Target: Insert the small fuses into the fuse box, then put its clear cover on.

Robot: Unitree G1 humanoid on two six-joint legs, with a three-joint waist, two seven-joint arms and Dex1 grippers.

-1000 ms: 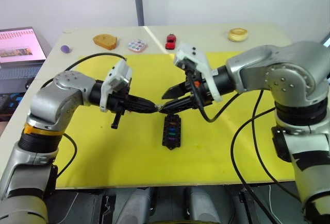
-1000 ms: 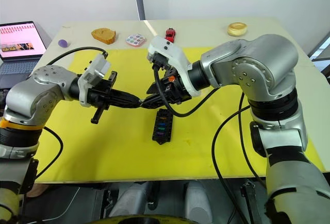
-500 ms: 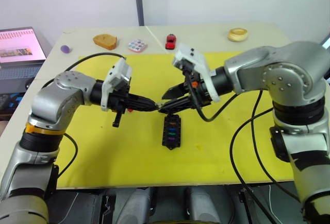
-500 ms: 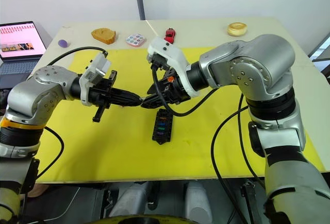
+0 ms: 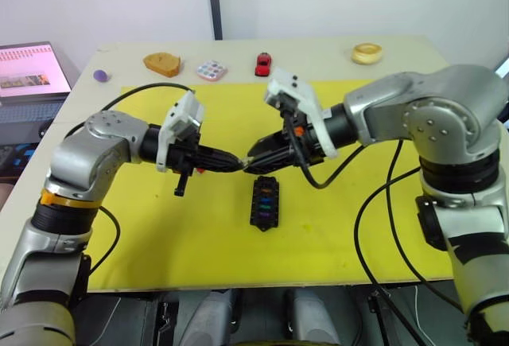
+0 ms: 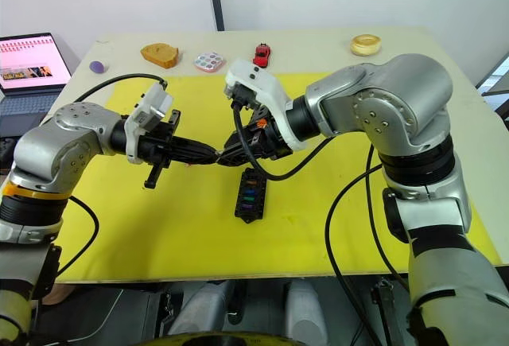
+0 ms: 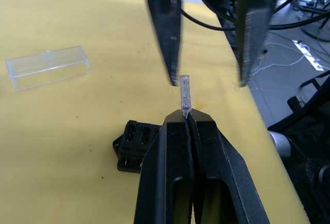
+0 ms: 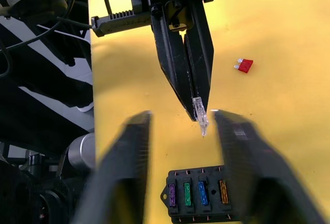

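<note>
My left gripper [image 7: 188, 117] is shut on a small pale translucent fuse [image 7: 185, 92], which sticks out past its tips above the yellow mat. My right gripper [image 5: 256, 160] faces it tip to tip and is open, one finger on each side of that fuse without touching it. The black fuse box [image 5: 264, 201] lies on the mat just below both grippers, with purple, green, blue and amber fuses seated in it [image 8: 203, 195]. A red fuse [image 8: 245, 65] lies loose on the mat. The clear cover [image 7: 46, 67] rests on the mat apart from the box.
The yellow mat [image 5: 199, 227] covers the table's middle. Along the far edge sit a purple ball [image 5: 100, 75], an orange bread-like piece [image 5: 162, 63], a pastel tile [image 5: 211, 70], a red toy car [image 5: 263, 64] and a yellow ring [image 5: 367, 52]. A laptop [image 5: 32, 71] stands at far left.
My right gripper has stayed in place and only partly closed its fingers. The left gripper has barely shifted and still holds the fuse.
</note>
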